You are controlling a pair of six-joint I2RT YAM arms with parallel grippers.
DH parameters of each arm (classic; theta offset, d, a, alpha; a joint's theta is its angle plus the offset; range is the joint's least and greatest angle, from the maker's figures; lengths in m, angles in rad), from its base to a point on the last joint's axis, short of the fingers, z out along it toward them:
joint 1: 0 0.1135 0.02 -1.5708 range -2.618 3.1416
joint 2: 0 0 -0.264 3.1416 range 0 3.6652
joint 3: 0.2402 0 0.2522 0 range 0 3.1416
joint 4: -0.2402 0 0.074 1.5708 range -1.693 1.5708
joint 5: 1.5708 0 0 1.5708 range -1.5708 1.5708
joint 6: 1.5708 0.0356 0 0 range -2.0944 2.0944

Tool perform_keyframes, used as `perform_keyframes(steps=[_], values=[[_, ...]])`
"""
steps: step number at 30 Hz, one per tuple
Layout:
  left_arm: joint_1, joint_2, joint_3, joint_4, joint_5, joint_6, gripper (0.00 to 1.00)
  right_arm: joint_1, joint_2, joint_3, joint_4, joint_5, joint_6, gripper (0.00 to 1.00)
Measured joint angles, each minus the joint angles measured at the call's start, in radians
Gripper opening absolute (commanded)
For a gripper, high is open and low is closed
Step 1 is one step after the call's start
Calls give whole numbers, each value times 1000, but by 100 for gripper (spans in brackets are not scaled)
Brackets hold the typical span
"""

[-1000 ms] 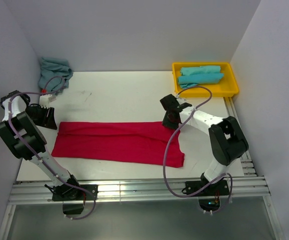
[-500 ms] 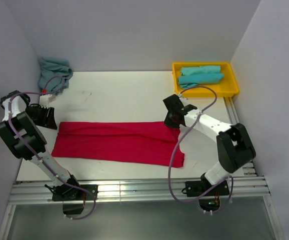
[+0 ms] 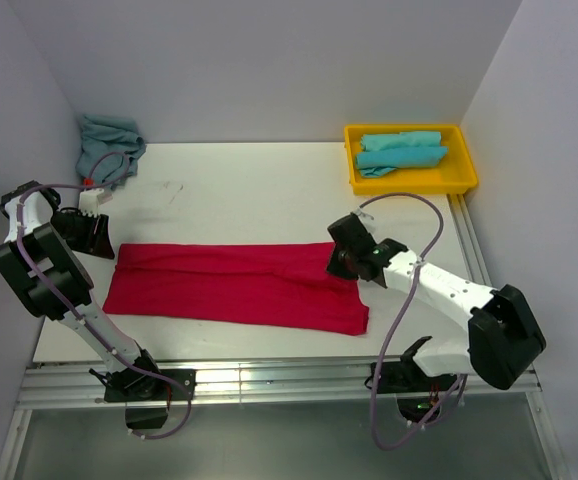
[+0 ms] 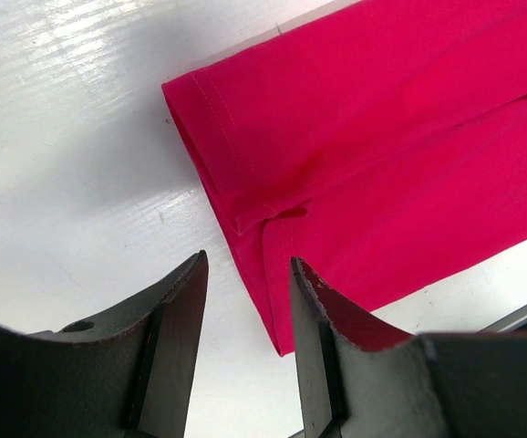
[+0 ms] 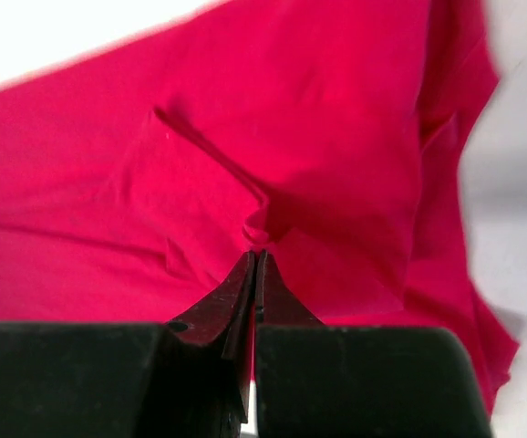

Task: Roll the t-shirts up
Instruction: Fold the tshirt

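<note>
Red cotton, the red t-shirt (image 3: pixel 234 285) lies folded into a long flat band across the near half of the table (image 3: pixel 249 190), well apart from the turquoise t-shirts (image 3: pixel 401 150) in the yellow tray (image 3: pixel 464 172) and the crumpled turquoise shirt (image 3: pixel 104 145) in the far left corner. The right gripper (image 5: pixel 256 257) is clamped tight at the band's right end, apparently nipping a small pucker of cloth. The left gripper (image 4: pixel 245 274) hovers over the band's left end, jaws parted, gripping nothing.

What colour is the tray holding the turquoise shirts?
Yellow tray, clearest in the top external view.
</note>
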Motion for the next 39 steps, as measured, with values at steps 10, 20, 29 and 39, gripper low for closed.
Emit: perform_keyframes(steps=[10,20,29,39], values=[[0,0,0,0,0,0,46,140,-55,-117,-1,12,98,13],[0,0,0,0,-2,1,46,193,-31,-129,-34,42,146,37],[0,0,0,0,-2,0,46,196,-39,-34,-102,106,152,36],[0,1,0,0,-1,0,45,141,225,182,-95,137,105,30]])
